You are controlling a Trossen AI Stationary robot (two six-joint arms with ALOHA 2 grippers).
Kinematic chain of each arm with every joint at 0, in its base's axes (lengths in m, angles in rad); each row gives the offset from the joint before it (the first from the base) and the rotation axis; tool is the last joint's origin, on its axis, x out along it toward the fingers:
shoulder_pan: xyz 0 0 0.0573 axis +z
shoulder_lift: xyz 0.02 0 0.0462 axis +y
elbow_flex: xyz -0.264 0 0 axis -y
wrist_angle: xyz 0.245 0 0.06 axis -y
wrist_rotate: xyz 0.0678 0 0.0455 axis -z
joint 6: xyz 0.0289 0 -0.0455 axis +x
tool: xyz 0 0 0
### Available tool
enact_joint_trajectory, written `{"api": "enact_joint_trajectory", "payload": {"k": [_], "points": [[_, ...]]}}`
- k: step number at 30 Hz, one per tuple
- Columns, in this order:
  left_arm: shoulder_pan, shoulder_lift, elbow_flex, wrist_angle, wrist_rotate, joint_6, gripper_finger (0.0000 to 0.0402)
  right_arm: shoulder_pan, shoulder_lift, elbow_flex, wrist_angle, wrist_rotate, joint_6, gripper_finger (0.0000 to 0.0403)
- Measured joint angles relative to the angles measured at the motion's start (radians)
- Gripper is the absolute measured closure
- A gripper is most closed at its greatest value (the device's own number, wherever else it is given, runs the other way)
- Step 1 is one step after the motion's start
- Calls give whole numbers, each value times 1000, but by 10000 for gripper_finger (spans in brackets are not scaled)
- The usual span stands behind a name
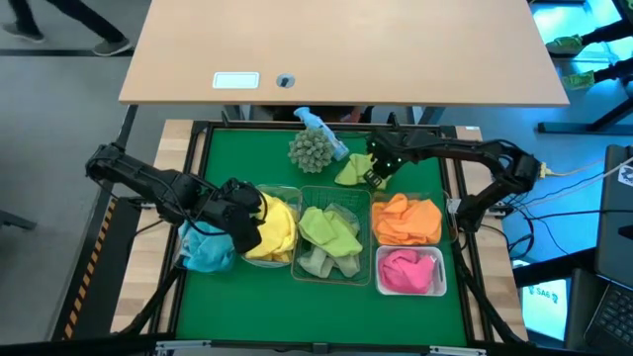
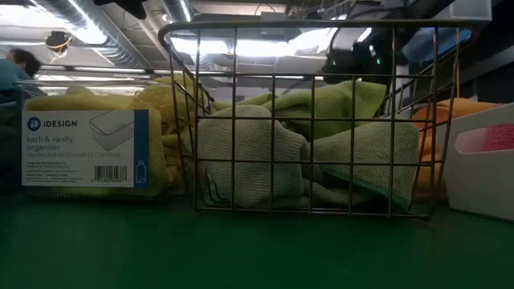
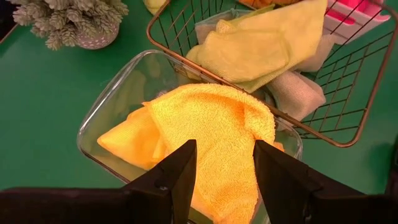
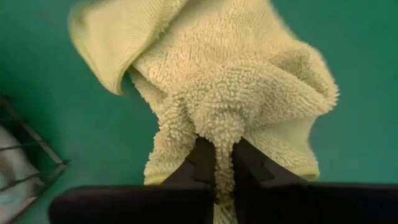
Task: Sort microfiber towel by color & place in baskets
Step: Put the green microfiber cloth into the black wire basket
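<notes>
The right gripper [image 4: 224, 163] pinches a fold of the light-green towel [image 1: 352, 170] on the green mat [image 1: 247, 158], at 12 o'clock from the wire basket [image 1: 330, 241], beside the spiky ball [image 1: 314, 148]. Bare mat lies at 9 o'clock of the ball. The left gripper [image 3: 221, 171] hovers with fingers part open and empty over the yellow towel [image 3: 211, 124] in the clear bin [image 3: 118, 93], whose rim touches the wire basket. The orange towel bin [image 1: 406, 220] and pink towel bin [image 1: 409, 271] sit at 3 o'clock. The clear bin's label [image 2: 86, 148] reads "iDESIGN bath & vanity organizer".
</notes>
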Motion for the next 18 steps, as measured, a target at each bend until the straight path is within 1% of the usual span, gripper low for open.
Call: {"api": "enact_joint_trajectory", "payload": {"k": [4,10,14,18], "points": [[0,-43,0,0,-1,0,248,0,-30,84,-63,5,-27,393],[2,-144,0,-2,-10,8,248,2,-71,248,-172,4,-31,383],[2,-220,0,-5,-40,9,248,35,-92,360,-212,-3,-31,390],[2,-290,0,-5,-59,64,248,113,-97,475,-240,-20,-32,392]]}}
